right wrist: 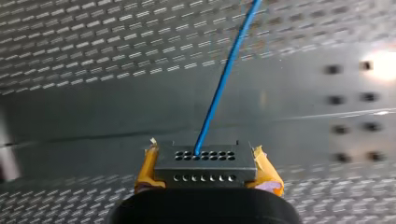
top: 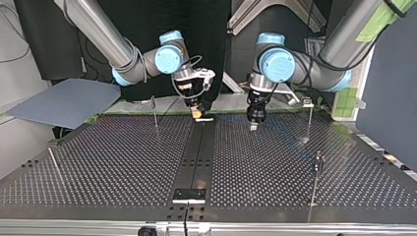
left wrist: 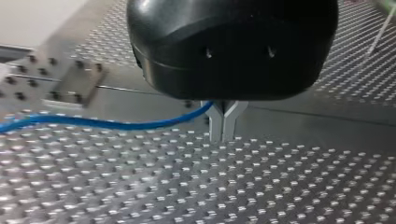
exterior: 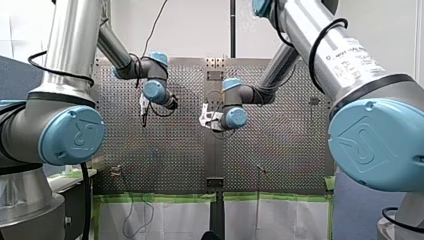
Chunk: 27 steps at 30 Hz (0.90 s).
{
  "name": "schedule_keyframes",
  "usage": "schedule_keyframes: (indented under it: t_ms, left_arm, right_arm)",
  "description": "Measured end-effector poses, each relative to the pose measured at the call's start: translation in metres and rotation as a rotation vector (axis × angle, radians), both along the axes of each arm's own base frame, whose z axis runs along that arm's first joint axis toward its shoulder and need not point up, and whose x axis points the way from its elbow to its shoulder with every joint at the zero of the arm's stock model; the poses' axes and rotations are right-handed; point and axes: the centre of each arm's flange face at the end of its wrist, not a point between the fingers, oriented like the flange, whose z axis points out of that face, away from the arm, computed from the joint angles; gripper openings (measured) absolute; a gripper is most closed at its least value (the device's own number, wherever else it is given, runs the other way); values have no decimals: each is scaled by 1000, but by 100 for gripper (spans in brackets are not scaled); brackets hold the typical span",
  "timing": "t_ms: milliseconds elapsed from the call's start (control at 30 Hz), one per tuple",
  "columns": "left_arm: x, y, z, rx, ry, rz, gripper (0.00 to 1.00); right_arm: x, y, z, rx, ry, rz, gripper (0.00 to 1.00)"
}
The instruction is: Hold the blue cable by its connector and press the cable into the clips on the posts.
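1. blue cable: in the left wrist view, one end is cut off at the frame edge and the other is lost under the left end effector.
2. connector: rear hidden by the right end effector; the cable leaves frame ahead of it.
3. clips on posts: too small to tell.

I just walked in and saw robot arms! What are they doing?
My right hand is pinching a grey connector between its yellow pads, and a blue cable comes out of it. My left hand has its metal fingers closed on that cable further along. Both hands are well above the holey table. The thin posts stand off to the sides, and I can't see the cable in any clip.
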Motion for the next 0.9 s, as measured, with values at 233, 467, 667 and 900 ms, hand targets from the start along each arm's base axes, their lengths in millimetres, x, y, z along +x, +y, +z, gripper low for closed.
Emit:
schedule_keyframes:
  t_ms: [233, 467, 667, 900]
  left_arm:
    - [-6, -7, -30, 4, 18, -4, 0]
    - [-18, -21, -71, 47, 59, -36, 0]
    - [-24, -32, -99, 55, 75, -49, 0]
    - [-24, -39, -127, 53, 85, -54, 0]
  right_arm:
    - [-11, 9, -41, 36, 19, -9, 0]
    - [-24, 10, -59, 40, 17, -28, 0]
    - [-35, 10, -78, 39, 21, -41, 0]
    - [-40, 12, -110, 64, 56, -46, 0]
